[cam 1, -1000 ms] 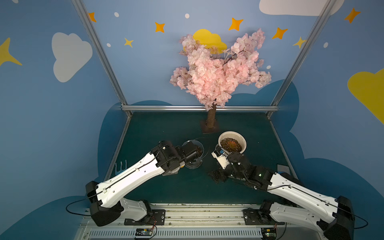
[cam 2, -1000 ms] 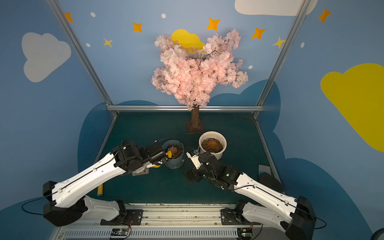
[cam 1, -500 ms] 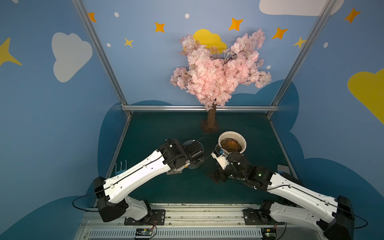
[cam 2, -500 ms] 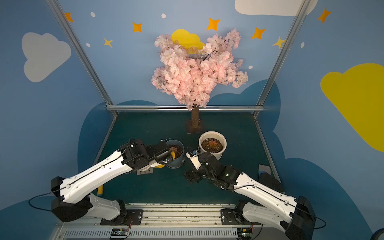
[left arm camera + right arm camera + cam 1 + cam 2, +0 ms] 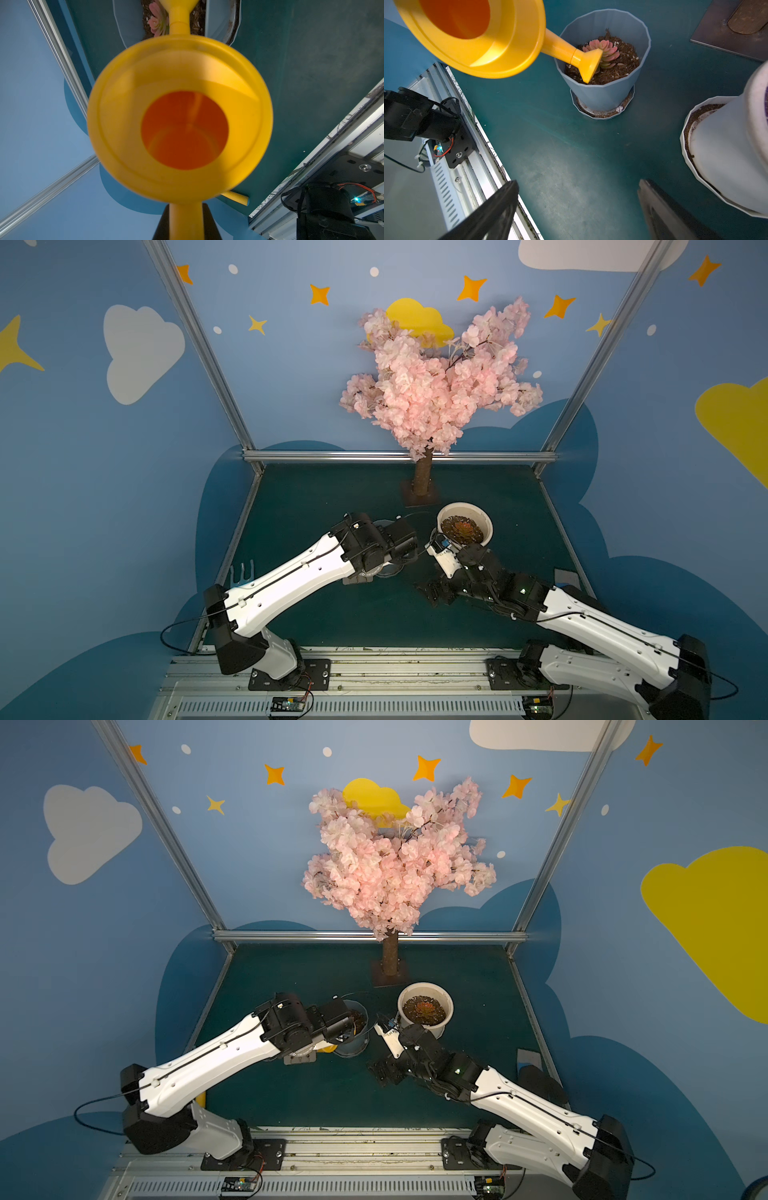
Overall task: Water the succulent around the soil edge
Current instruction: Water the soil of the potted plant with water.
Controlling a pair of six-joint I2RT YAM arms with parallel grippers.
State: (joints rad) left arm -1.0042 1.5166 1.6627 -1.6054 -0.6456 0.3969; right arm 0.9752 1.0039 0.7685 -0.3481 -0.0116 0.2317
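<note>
A pink succulent (image 5: pixel 609 52) grows in brown soil (image 5: pixel 623 68) inside a blue-grey pot (image 5: pixel 604 91) on a saucer. My left gripper (image 5: pixel 185 207) is shut on the handle of a yellow watering can (image 5: pixel 178 116). The can is tilted, and its spout rose (image 5: pixel 589 62) hangs over the soil at the pot's near rim, right beside the succulent. In both top views the left arm's wrist (image 5: pixel 401 541) covers much of that pot (image 5: pixel 353 1042). My right gripper (image 5: pixel 577 182) stands open above bare mat, between the two pots, with nothing between its fingers.
A white pot (image 5: pixel 482 518) with a reddish succulent (image 5: pixel 462 527) stands close to the right wrist. A pink blossom tree (image 5: pixel 436 377) on a base plate (image 5: pixel 419 499) stands at the back. A small rake (image 5: pixel 242 572) lies at the mat's left edge.
My left arm has swung forward and to the right with the watering can, so its wrist now covers the blue-grey pot in the top views. The right arm has not moved.
</note>
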